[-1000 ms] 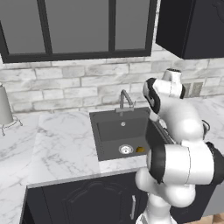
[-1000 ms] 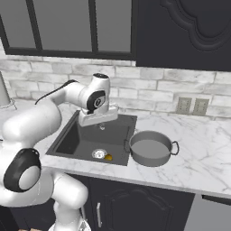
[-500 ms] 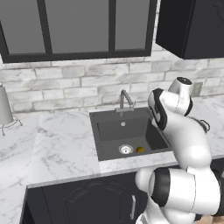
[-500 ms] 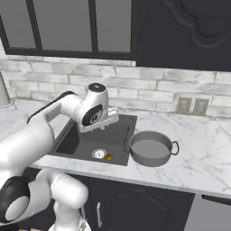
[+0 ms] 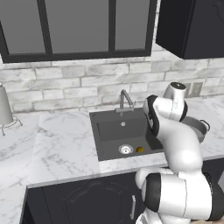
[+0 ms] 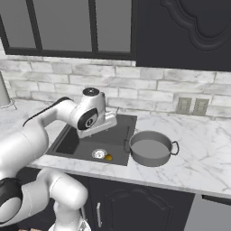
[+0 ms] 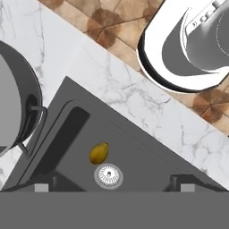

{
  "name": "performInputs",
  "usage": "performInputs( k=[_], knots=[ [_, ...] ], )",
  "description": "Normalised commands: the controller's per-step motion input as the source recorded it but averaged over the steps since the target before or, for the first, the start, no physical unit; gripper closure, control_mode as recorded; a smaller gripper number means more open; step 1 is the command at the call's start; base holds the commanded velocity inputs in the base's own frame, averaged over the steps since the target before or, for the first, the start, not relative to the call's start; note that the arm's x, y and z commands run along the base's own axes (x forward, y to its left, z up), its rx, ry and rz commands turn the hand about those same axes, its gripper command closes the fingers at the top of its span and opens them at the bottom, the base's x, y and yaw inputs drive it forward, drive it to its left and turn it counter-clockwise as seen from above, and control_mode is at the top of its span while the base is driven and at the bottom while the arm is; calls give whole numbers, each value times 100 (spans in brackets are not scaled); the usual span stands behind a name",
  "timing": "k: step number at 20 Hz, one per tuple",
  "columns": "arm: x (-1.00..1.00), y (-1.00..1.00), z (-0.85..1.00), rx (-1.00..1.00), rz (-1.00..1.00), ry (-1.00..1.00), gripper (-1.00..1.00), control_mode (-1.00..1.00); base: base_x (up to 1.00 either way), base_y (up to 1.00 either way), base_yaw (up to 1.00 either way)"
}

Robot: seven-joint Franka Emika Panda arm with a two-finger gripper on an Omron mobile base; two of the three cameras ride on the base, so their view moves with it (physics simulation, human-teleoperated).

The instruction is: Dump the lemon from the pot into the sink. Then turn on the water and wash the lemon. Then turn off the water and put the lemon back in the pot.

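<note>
- Left of the arm in the left base view, the lemon [image 5: 140, 149] lies in the sink [image 5: 109, 131] beside the drain [image 5: 126, 149].
- Right base view: the pot [image 6: 151, 148] stands on the tabletop [image 6: 198, 149] touching the sink's edge.
- Hand view: the gripper [image 7: 112, 188] hangs over the lemon, holding nothing; its opening I cannot tell.

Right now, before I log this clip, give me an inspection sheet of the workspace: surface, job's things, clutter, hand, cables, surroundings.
Surface: white marble counter with a dark sink set into it.
Job's things: lemon lies on the sink floor beside the silver drain; pot stands upright on the counter at the sink's side, nothing seen inside; faucet at the back rim, no water running.
Clutter: a pale object on a wire stand at the far left of the counter.
Hand: the hand looks down over the sink; only the dark fingertips show, apart, holding nothing.
Cables: nothing seen.
Surroundings: grey brick wall, dark cabinets above and below, wall sockets.
</note>
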Motion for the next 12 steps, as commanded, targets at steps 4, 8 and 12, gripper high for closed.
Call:
performInputs(
  k=[4, 8, 12],
  knots=[
    [5, 20, 1, 0, -44, 23, -100, -100, 0, 0, 0],
    [3, 29, 0, 0, -55, 16, -100, -100, 0, 0, 0],
    [-1, 25, 0, 0, -60, -2, -100, -100, 0, 0, 0]
  ],
)
